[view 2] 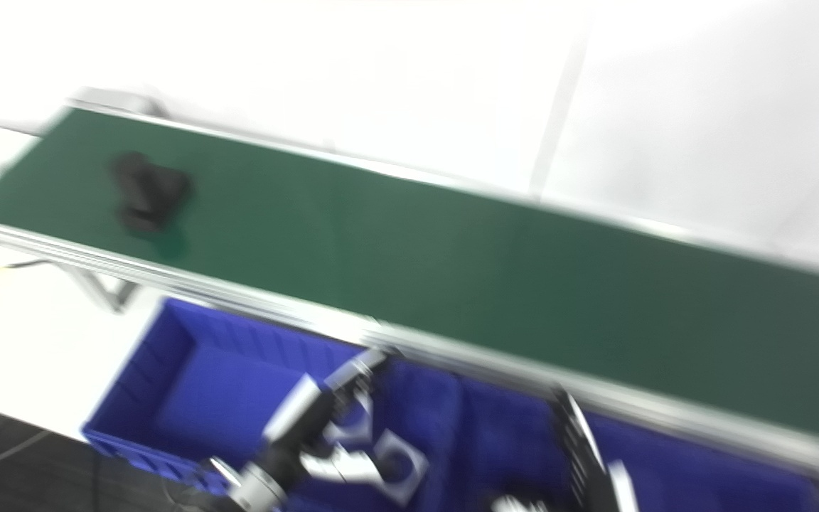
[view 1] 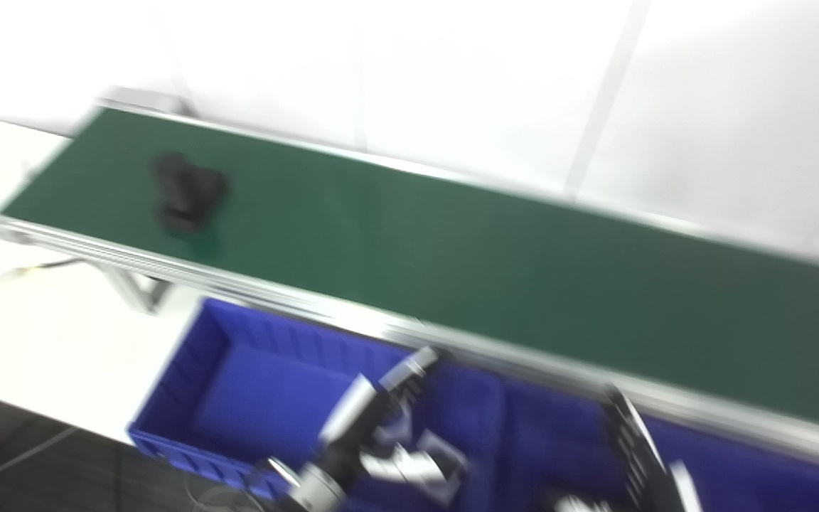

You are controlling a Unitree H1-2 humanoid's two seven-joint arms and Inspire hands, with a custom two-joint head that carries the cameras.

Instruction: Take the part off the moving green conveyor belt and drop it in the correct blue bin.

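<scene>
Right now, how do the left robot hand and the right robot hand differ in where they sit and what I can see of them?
The left robot hand shows most of itself, silver and black, over the left blue bin; the right robot hand is a dark sliver cut by the bottom edge, over the next blue bin. The left reaches nearer the green conveyor belt. Both are blurred, holding nothing visible, far from the black part.

A thin cable (view 1: 4, 277) lies on the white surface (view 1: 40, 334)
</scene>
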